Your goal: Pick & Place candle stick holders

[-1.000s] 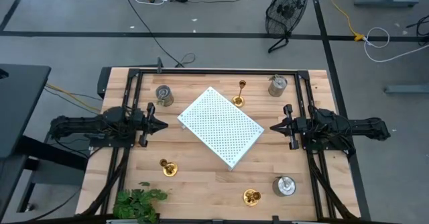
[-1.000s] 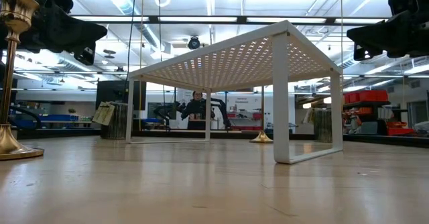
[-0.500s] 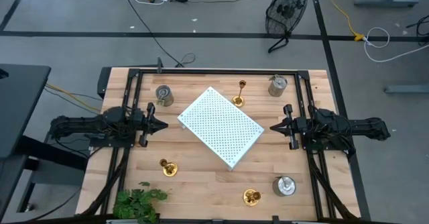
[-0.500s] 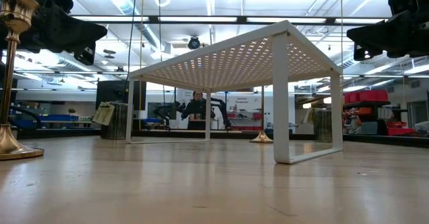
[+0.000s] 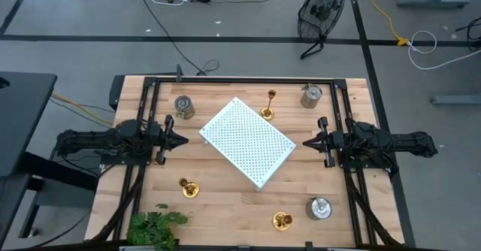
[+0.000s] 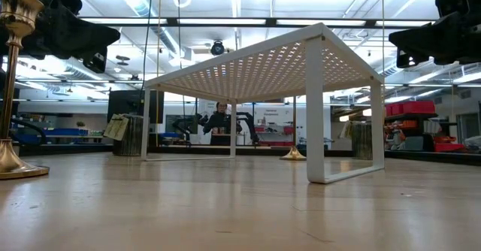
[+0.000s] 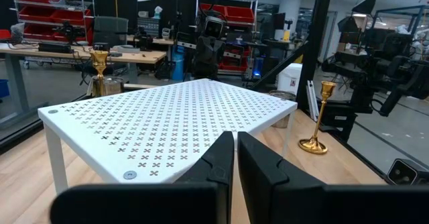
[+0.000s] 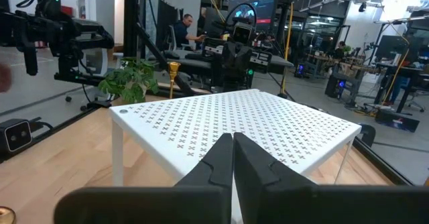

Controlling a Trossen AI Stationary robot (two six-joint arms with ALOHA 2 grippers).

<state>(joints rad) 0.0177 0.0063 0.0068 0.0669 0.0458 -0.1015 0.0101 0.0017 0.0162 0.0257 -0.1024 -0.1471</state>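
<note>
Three brass candle stick holders stand upright on their round bases: one far, one near left, one near. Three squat silver cans stand at the far left, the far right and the near right. My left gripper hovers shut and level at the left of the white perforated board. My right gripper hovers shut at the board's right. Each points at the board, with its fingers together in its own wrist view.
The white perforated board stands on thin legs in the table's middle, turned askew. A green leafy plant sits at the near left edge. A black frame runs around the far side. A person is in the room behind.
</note>
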